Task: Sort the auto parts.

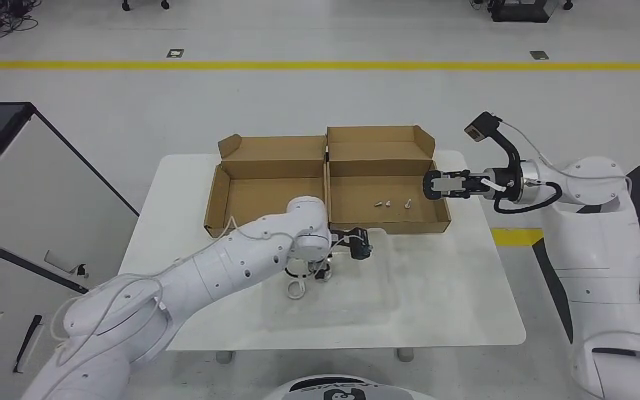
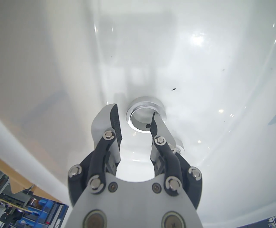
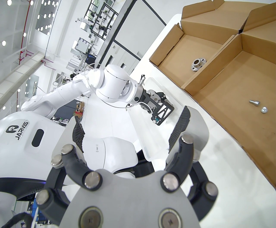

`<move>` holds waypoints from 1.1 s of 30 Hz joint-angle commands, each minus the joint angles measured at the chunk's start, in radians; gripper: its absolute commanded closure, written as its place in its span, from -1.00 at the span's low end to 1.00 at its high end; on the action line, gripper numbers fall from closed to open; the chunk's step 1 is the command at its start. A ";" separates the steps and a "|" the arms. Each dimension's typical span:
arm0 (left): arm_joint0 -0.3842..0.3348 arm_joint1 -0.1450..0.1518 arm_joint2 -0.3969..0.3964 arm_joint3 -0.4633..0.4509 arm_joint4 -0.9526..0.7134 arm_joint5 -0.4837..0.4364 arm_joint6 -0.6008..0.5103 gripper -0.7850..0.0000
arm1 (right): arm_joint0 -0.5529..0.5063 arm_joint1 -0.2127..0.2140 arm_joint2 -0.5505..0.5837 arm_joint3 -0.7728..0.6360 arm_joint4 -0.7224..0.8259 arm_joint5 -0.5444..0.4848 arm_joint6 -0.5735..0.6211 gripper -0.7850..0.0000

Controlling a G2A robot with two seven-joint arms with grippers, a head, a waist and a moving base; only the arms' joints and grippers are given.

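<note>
While the left jaws stand apart, 1 overlaps the flange [image 2: 145, 102] rim.

The pale grey floor [image 1: 300, 100] around me is smooth and glossy. A yellow line [image 1: 300, 65] runs straight across it beyond my white table [image 1: 450, 300], with two small dark square markers [image 1: 176, 52] just past the line. A short yellow stripe [image 1: 515, 236] lies on the floor beside the table. On the other side stands a large grey panel [image 1: 40, 180] in a dark frame. Farther off, the hall is tall and bright: rows of round ceiling lights [image 3: 43, 19], a red pipe [image 3: 24, 26] on a white wall, dark-framed glass partitions [image 3: 120, 32], and benches crowded with equipment [image 3: 99, 23]. Blue storage bins [image 2: 43, 210] sit low at one edge.
</note>
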 commanded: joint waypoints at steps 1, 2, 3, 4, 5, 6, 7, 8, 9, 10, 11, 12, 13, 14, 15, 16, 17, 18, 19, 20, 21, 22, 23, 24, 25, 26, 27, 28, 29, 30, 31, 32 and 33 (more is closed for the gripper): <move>-0.004 -0.002 0.005 0.001 -0.009 0.001 0.000 0.07 | 0.000 0.000 0.000 0.000 0.000 0.000 0.000 -1.00; -0.005 -0.003 0.006 0.000 -0.024 -0.002 0.003 0.07 | 0.000 0.000 0.000 0.000 0.000 0.000 0.000 -1.00; -0.007 -0.003 0.005 0.000 -0.036 -0.004 0.004 0.07 | 0.000 0.000 0.000 0.000 0.000 0.000 0.000 -1.00; -0.010 -0.003 0.007 0.001 -0.042 -0.002 0.003 0.07 | 0.000 0.000 0.000 0.000 0.000 0.000 0.000 -1.00; -0.013 -0.003 0.011 0.001 -0.046 -0.002 0.003 0.05 | 0.000 0.000 0.000 0.000 0.000 0.000 0.000 -1.00; -0.015 -0.003 0.013 0.004 -0.054 -0.003 0.004 0.05 | 0.000 0.000 0.000 0.000 0.000 0.000 0.000 -1.00; -0.018 -0.002 0.014 0.007 -0.056 -0.003 0.004 0.05 | 0.000 0.000 0.000 0.000 0.000 0.000 0.000 -1.00; -0.020 -0.002 0.015 0.011 -0.053 -0.003 0.004 0.07 | 0.000 0.000 0.000 0.000 0.000 0.000 0.000 -1.00; -0.020 -0.002 0.015 0.015 -0.051 -0.004 0.005 0.08 | 0.000 0.000 0.000 0.000 0.000 0.000 0.000 -1.00; -0.019 -0.003 0.012 0.020 -0.051 -0.003 0.009 0.10 | 0.000 0.000 0.000 0.000 0.000 0.000 0.000 -1.00; -0.018 -0.003 0.011 0.022 -0.049 -0.003 0.012 0.12 | 0.000 0.000 0.000 0.000 0.000 0.000 0.000 -1.00; -0.018 -0.004 0.011 0.026 -0.046 -0.003 0.012 0.13 | 0.000 0.000 0.000 0.000 0.000 0.000 0.000 -1.00; -0.017 -0.005 0.010 0.028 -0.045 -0.005 0.014 0.14 | 0.000 0.000 0.000 0.000 0.000 0.000 0.000 -1.00; -0.016 -0.006 0.010 0.032 -0.046 -0.007 0.013 0.14 | 0.000 0.000 0.000 0.000 0.000 0.000 0.000 -1.00; -0.015 -0.007 0.011 0.036 -0.048 -0.009 0.010 0.14 | 0.000 0.000 0.000 0.000 0.000 0.000 0.000 -1.00; -0.014 -0.009 0.011 0.039 -0.052 -0.010 0.011 0.14 | 0.000 0.000 0.000 0.000 0.000 0.000 0.000 -1.00; -0.013 -0.011 0.014 0.042 -0.055 -0.012 0.013 0.14 | 0.000 0.000 0.000 0.000 0.000 0.000 0.000 -1.00; -0.014 -0.013 0.017 0.046 -0.058 -0.014 0.014 0.15 | 0.000 0.000 0.000 0.000 0.000 0.000 0.000 -1.00; -0.015 -0.014 0.019 0.049 -0.063 -0.015 0.016 0.15 | 0.000 0.000 0.000 0.000 0.000 0.000 0.000 -1.00; -0.016 -0.016 0.021 0.053 -0.066 -0.017 0.017 0.17 | 0.000 0.000 0.000 0.000 0.000 0.000 0.000 -1.00; -0.017 -0.018 0.024 0.056 -0.067 -0.017 0.018 0.24 | 0.000 0.000 0.000 0.000 0.000 0.000 0.000 -1.00; -0.018 -0.019 0.026 0.058 -0.068 -0.017 0.018 0.35 | 0.000 0.000 0.000 0.000 0.000 0.000 0.000 -1.00; -0.020 -0.021 0.027 0.061 -0.069 -0.017 0.018 1.00 | 0.000 0.000 0.000 0.000 0.000 0.000 0.000 -1.00; -0.020 -0.022 0.028 0.063 -0.070 -0.017 0.018 1.00 | 0.000 0.000 0.000 0.000 0.000 0.000 0.000 -1.00; -0.021 -0.024 0.027 0.065 -0.071 -0.016 0.017 1.00 | 0.000 0.000 0.000 0.000 0.000 0.000 0.000 -1.00; -0.022 -0.024 0.025 0.065 -0.073 -0.016 0.019 1.00 | 0.000 0.000 0.000 0.000 0.000 0.000 0.000 -1.00; -0.023 -0.025 0.023 0.066 -0.073 -0.016 0.019 1.00 | 0.000 0.000 0.000 0.000 0.000 0.000 0.000 -1.00; -0.024 -0.025 0.019 0.064 -0.072 -0.014 0.021 1.00 | 0.000 0.000 0.000 0.000 0.000 0.000 0.000 -1.00; -0.024 -0.024 0.016 0.062 -0.071 -0.010 0.024 1.00 | 0.000 0.000 0.000 0.000 0.000 0.000 0.000 -1.00; -0.023 -0.024 0.013 0.060 -0.070 -0.010 0.024 1.00 | 0.000 0.000 0.000 0.000 0.000 0.000 0.000 -1.00; -0.022 -0.023 0.010 0.058 -0.070 -0.009 0.022 1.00 | 0.000 0.000 0.000 0.000 0.000 0.000 0.000 -1.00; -0.021 -0.021 0.007 0.056 -0.074 -0.009 0.021 1.00 | 0.000 0.000 0.000 0.000 0.000 0.000 0.000 -1.00; -0.020 -0.020 0.003 0.054 -0.076 -0.010 0.019 1.00 | 0.000 0.000 0.000 0.000 0.000 0.000 0.000 -1.00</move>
